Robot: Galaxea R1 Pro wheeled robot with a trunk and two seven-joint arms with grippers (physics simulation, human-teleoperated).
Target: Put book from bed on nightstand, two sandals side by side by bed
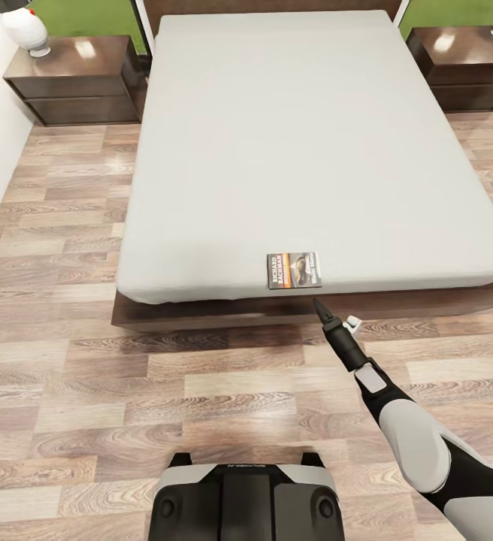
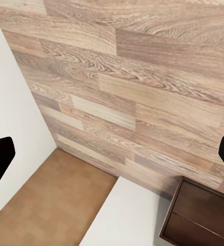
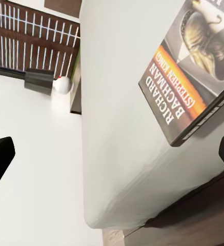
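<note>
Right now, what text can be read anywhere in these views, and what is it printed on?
"RICHARD BACHMAN" on the book cover, lying on the bed.
"(STEPHEN KING)" beneath it, same cover.
Larger white lettering at the cover's cut-off corner: unreadable.
Small marking on the robot's base: too small to read.

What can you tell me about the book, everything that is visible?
The book is a thin paperback lying flat, cover up, on the mattress near the foot edge. Its dark cover has a photo, an orange band and white lettering "RICHARD BACHMAN". The right gripper is just short of it, not touching.
</note>
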